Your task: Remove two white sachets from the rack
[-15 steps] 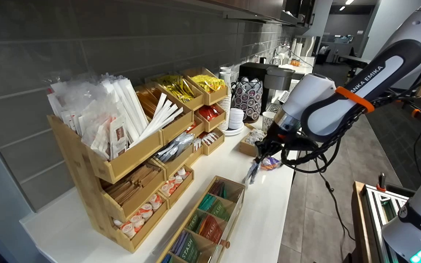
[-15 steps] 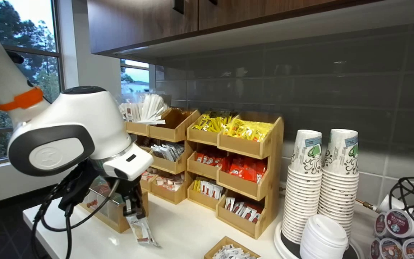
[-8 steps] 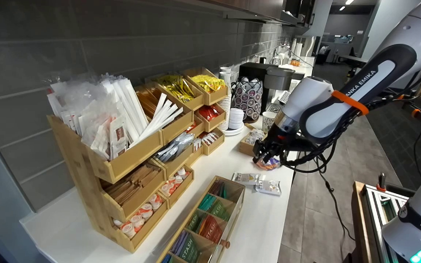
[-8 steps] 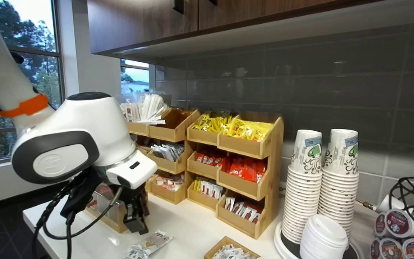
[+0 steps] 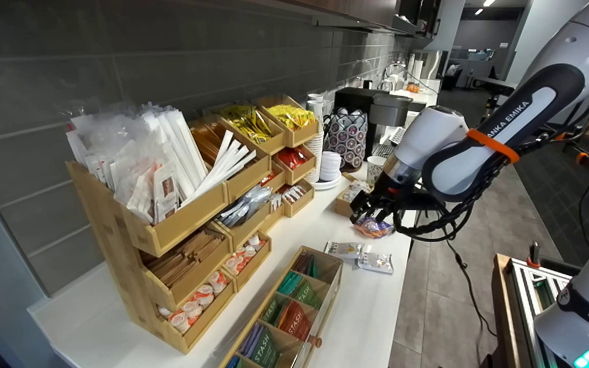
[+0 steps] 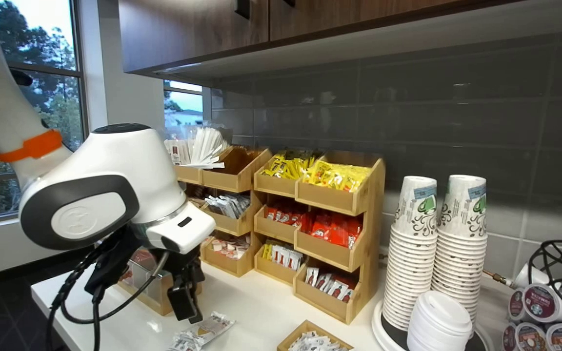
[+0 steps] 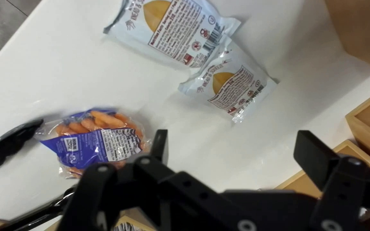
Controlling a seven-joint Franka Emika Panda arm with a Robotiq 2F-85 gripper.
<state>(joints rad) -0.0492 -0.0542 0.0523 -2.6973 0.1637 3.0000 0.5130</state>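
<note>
Two white sachets [image 7: 226, 85] lie on a pale countertop [image 5: 368, 306], out in front of a light-wood, three-tiered rack [image 5: 202, 274] and apart from it. They are glossy and slightly puffed, with crimped ends, and they touch, a corner of one against the edge of the other. Each is printed with a golden-tan almond shape, reddish-brown lettering, a boxed block of fine print, small red emblems and a barcode. In the wrist view the sachet nearer the rack shows whole, its lettering reading "Knead & Squeeze"; the one farther out from the rack is cut off by the view's edge. The gripper [image 7: 236, 152] hangs above the countertop in front of the rack, its two black fingers spread well apart, countertop showing between the tips. A bag of carrots [image 7: 88, 144] with a blue-purple label and a wooden box of packets [image 5: 288, 348] also sit in front of the rack. Stacked paper cups [image 6: 410, 253] stand just beside it.
</note>
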